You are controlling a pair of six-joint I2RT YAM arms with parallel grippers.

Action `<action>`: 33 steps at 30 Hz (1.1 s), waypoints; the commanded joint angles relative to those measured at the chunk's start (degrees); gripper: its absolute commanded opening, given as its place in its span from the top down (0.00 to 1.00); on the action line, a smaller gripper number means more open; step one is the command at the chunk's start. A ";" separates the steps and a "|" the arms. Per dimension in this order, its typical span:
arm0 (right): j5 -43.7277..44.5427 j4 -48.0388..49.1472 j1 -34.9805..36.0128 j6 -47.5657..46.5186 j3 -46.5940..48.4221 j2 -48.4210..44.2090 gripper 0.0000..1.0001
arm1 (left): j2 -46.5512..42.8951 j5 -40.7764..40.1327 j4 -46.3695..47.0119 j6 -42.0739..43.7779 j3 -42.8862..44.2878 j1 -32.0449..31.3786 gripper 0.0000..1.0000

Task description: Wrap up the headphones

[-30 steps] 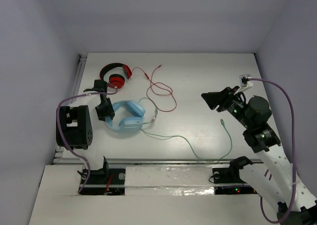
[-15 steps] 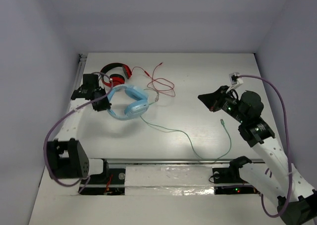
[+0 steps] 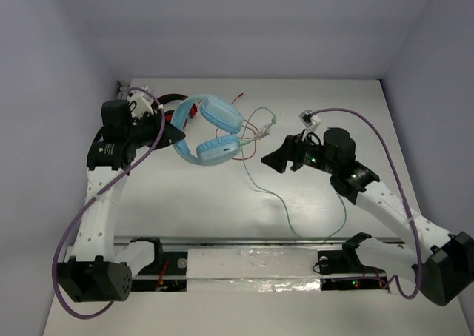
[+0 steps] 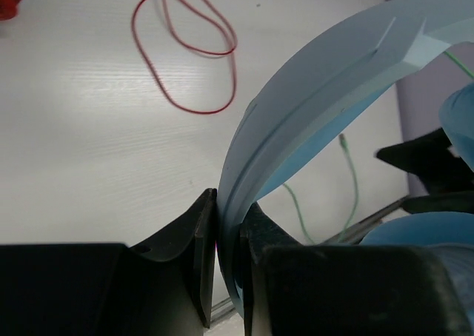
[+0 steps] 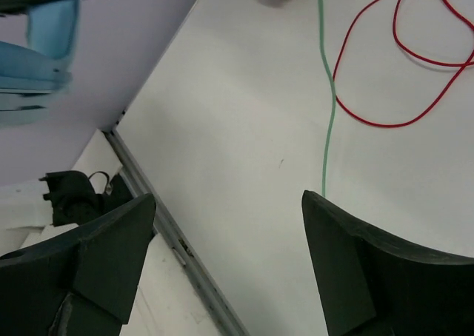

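The light blue headphones (image 3: 211,129) hang above the table at the back left, ear cups to the right. My left gripper (image 3: 176,132) is shut on their wide headband (image 4: 318,92), which sits pinched between the jaws (image 4: 228,203). The thin pale green cable (image 3: 255,188) trails down from the cups and across the table toward the front right; it also shows in the right wrist view (image 5: 329,92). My right gripper (image 3: 272,158) is open and empty, just right of the ear cups and above the cable, its jaws wide apart (image 5: 228,199).
The red-and-black headphones (image 3: 194,108) lie at the back left, mostly hidden behind the blue ones. Their red cable (image 3: 252,121) loops on the table beside them (image 5: 385,121). A metal rail (image 3: 244,241) runs along the table's near edge.
My left gripper has lifted the blue headphones up and toward the back right. The green cable has been dragged along. My right arm has swung left toward the ear cups.
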 commanded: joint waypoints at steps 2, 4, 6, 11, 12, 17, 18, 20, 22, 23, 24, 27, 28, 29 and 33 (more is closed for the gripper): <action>1.58 8.16 1.20 -4.03 3.23 4.35 0.14 | -1.53 13.29 12.03 -7.49 0.24 -0.08 1.00; 1.42 9.30 1.20 -5.26 4.02 8.13 0.14 | -2.14 14.53 15.72 -10.21 -0.38 -0.61 1.00; 0.54 13.69 1.20 -3.96 3.76 10.33 0.14 | -3.20 15.85 20.18 -12.41 -1.43 -0.61 1.00; 2.11 27.13 1.20 -0.43 1.39 14.99 0.16 | -3.90 19.10 27.32 -18.30 -2.84 -0.61 1.00; 2.81 28.28 1.20 -0.60 1.47 15.95 0.16 | -3.99 19.37 27.85 -18.74 -3.02 -0.61 1.00; 0.45 35.30 1.20 0.27 4.11 21.58 0.16 | -4.78 19.63 29.35 -19.71 -4.16 -1.13 1.00; -0.77 36.63 1.20 1.14 4.29 22.81 0.16 | -4.87 19.72 29.44 -19.80 -4.33 -1.13 1.00; -2.10 40.49 1.20 2.29 5.25 23.87 0.16 | -5.13 19.72 29.61 -19.89 -4.86 -1.13 1.00; -4.64 42.61 1.20 3.70 5.95 25.54 0.17 | -5.31 19.55 29.62 -19.89 -5.12 -1.13 1.00; -5.70 44.01 1.20 4.40 7.00 26.24 0.18 | -5.40 19.46 29.62 -19.80 -5.39 -1.13 1.00; -7.71 44.29 1.20 5.10 7.53 26.86 0.19 | -5.40 19.11 29.35 -19.63 -5.48 -1.13 1.00; -9.22 46.92 1.81 6.42 7.28 28.09 0.22 | -5.57 18.76 29.44 -19.54 -5.83 -1.66 1.00; -9.57 47.36 1.82 6.51 7.10 28.27 0.25 | -5.49 18.49 29.44 -19.54 -5.83 -1.66 1.00; -9.75 48.24 1.82 6.60 6.75 28.27 0.28 | -5.57 18.23 29.44 -19.54 -5.92 -1.66 1.00; -10.88 50.18 1.82 7.21 5.08 27.04 0.59 | -5.75 16.92 29.18 -19.27 -6.01 -1.66 1.00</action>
